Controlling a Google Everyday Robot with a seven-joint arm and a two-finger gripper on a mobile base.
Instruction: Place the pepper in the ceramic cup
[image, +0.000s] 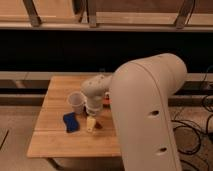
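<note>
Over the front middle of the wooden table (50, 140), at the end of the white arm (145, 115): gripper (91, 127) pointing down, pale yellowish fingers (90, 122) spread wide, pinching nothing. Fingertips low over the boards, just left of the pepper (98, 125) in the view; contact with it impossible to tell.

Pepper lying flat on the wood, just right of the fingertips, clear of the edge of the arm. Long axis seemingly side to side across the table, though too little showing to be sure; tapered end not made out. Small, slender, dark red against the pale boards.

Behind and to the left, ceramic cup (76, 101): upright, whitish-grey, mouth upward, apart from the pepper, close beside the wrist. Left of the fingers, a blue object (70, 121) flat on the table. Behind the wrist, a sliver of orange-red bowl (107, 100), mostly hidden by the arm.
</note>
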